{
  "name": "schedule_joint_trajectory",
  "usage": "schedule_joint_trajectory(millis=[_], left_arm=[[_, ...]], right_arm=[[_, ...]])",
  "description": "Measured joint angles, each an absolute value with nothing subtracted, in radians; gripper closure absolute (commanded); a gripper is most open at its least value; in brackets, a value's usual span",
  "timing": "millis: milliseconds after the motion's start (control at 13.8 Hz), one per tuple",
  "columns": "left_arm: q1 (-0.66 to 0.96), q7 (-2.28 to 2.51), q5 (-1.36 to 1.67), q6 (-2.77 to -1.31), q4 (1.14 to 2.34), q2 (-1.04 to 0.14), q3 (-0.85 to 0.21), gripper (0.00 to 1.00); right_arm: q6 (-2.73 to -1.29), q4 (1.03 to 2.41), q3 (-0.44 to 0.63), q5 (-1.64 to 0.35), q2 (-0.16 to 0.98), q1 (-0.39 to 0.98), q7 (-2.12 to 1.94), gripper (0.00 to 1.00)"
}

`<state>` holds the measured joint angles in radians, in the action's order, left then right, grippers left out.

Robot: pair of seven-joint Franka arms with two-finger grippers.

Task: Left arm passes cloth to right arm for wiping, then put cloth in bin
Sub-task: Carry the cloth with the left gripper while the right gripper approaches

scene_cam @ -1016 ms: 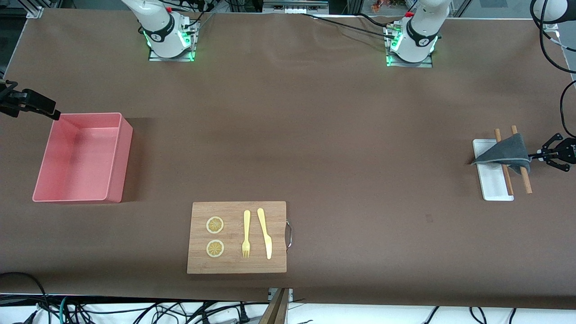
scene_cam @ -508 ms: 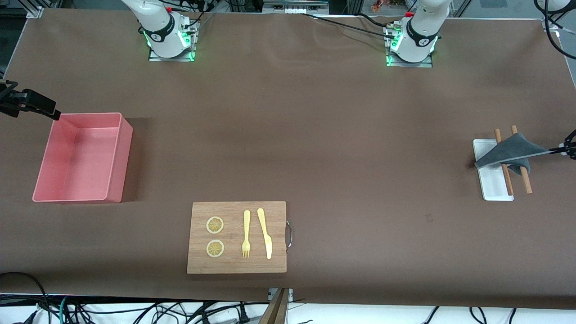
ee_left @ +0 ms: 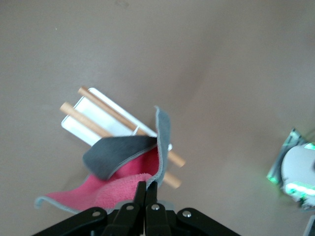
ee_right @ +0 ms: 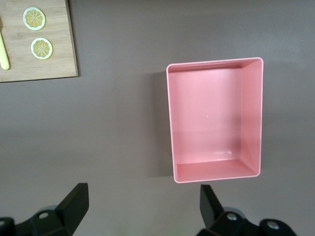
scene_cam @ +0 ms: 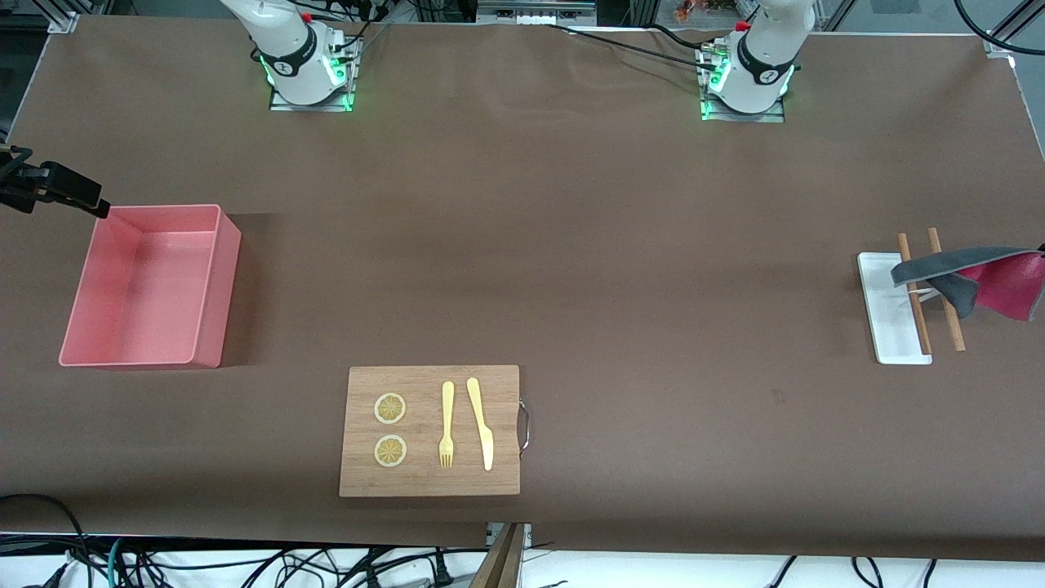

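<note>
The left gripper (ee_left: 146, 189), jaws pinched shut on the cloth (scene_cam: 971, 273), lifts it over the white tray (scene_cam: 886, 322) and two wooden sticks (scene_cam: 914, 306) at the table's left-arm edge; its pink underside shows. Next it likely must carry the cloth toward the right arm. The right gripper (ee_right: 142, 201) waits, jaws wide and empty, beside the pink bin (scene_cam: 216, 269).

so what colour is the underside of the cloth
Pinkish red, against a dark grey top; the cloth shows it best in the left wrist view.
</note>
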<state>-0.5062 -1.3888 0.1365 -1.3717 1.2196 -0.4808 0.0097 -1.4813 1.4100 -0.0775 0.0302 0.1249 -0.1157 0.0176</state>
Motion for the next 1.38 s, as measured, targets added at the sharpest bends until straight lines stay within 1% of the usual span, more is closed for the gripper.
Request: schedule_joint_trajectory(millis=[218,435,726,943,1088,1233,1379], left_arm=[[-0.404,-1.18,0.091,-1.316,1.22,-0.432,0.009,1.0],[-0.26,-0.931,0.083,-1.232,1.219,-0.391,0.008,1.0],[-0.054,-0.575,0.083,-1.14,1.171,-0.367,0.005,1.0],[0.092,-0.331,0.083,-1.131,1.152,-0.364,0.003,1.0],[0.159,-0.241,0.099,-1.131,1.152,-0.364,0.003,1.0],[0.186,-0.199,0.225,-1.136,1.145,-0.364,0.004,1.0],[0.193,-0.161,0.401,-1.163,1.115,-0.364,0.005,1.0]], right_arm=[[-1.481,1.41,-0.078,0.029,0.126,-0.115,0.018,0.0],[-1.482,1.41,-0.08,0.027,0.144,-0.114,0.018,0.0],[-1.482,1.41,-0.082,0.027,0.166,-0.112,0.018,0.0],[-1.479,1.411,-0.083,0.026,0.188,-0.106,0.018,0.0],[-1.479,1.411,-0.084,0.026,0.212,-0.101,0.018,0.0],[-1.483,1.411,-0.088,0.024,0.237,-0.096,0.021,0.0],[-1.513,1.411,-0.089,0.02,0.263,-0.073,0.03,0.0]])
